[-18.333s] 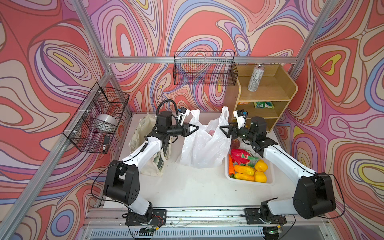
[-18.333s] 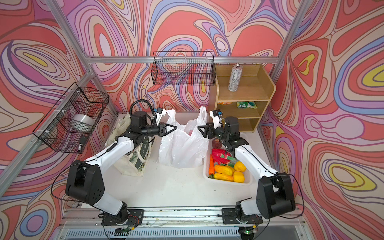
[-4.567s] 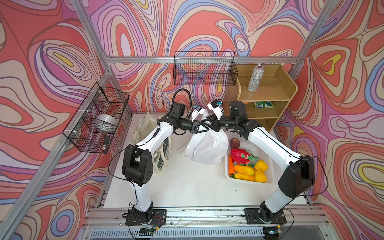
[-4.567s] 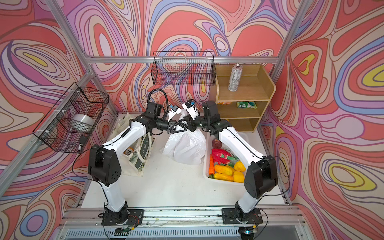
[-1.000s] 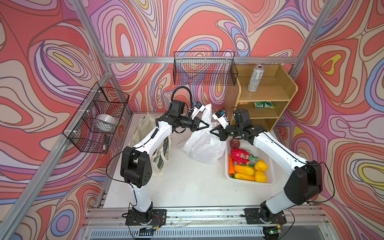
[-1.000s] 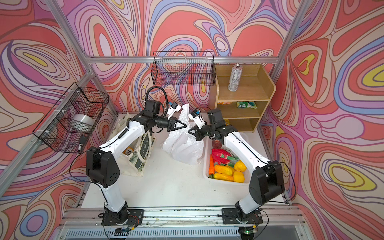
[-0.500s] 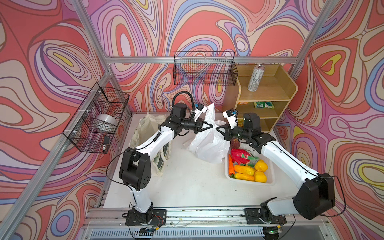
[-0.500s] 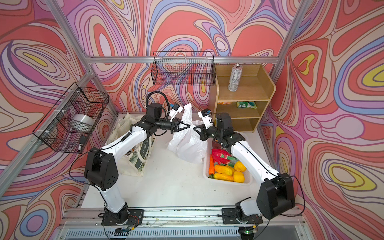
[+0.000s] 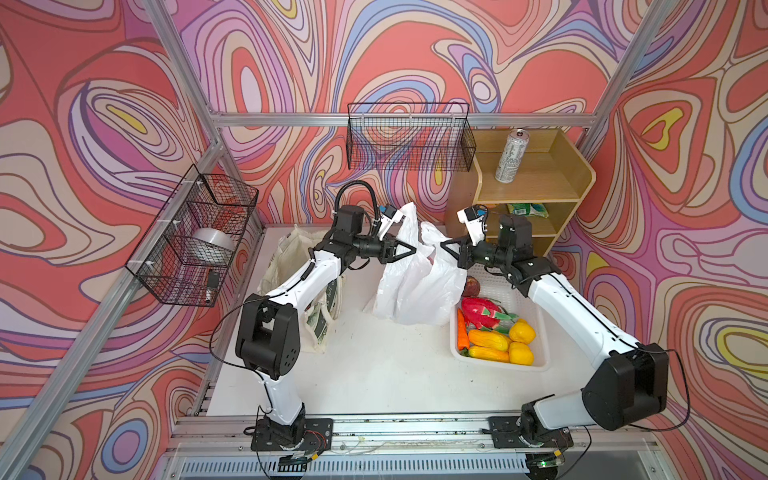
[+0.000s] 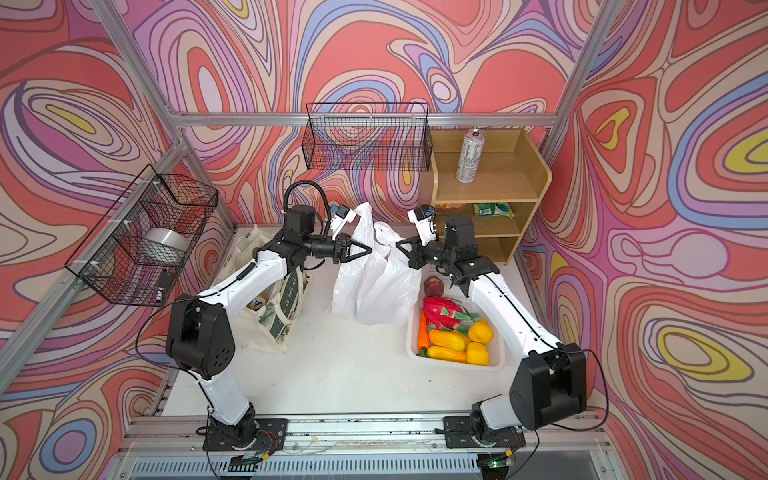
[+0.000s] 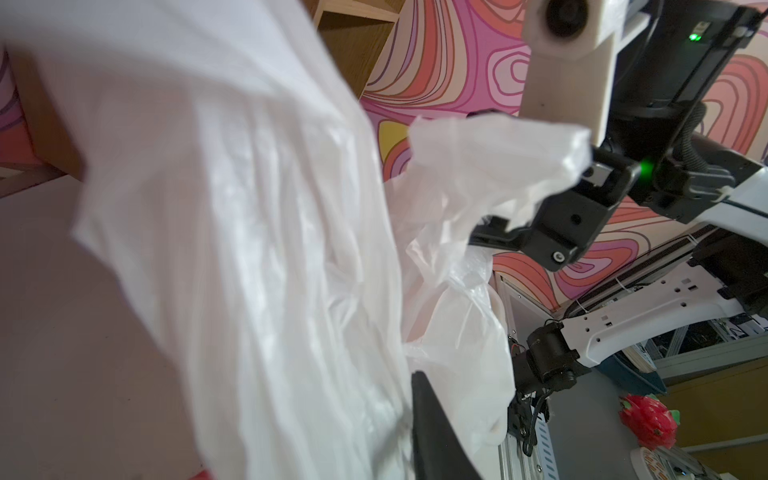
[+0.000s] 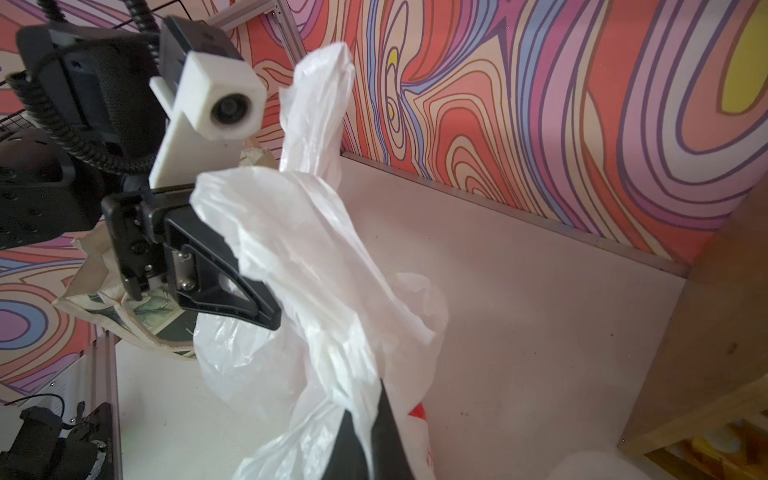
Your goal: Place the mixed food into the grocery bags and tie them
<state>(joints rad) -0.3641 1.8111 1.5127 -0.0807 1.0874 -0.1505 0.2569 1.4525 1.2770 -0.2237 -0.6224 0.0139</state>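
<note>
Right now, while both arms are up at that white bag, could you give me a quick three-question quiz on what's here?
1. True or false: the silver can stands upright on the top level of the wooden shelf.
2. Where does the pink dragon fruit lie? A white basket; B canvas tote; C wire wall basket.
3. Fill in: the right gripper is shut on the white plastic ___.
Key: 1 true; 2 A; 3 bag.

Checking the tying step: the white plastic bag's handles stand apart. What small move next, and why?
Probably shut the left end effector on the near handle: the right end effector pinches the other handle, and the white plastic bag is untied.
</note>
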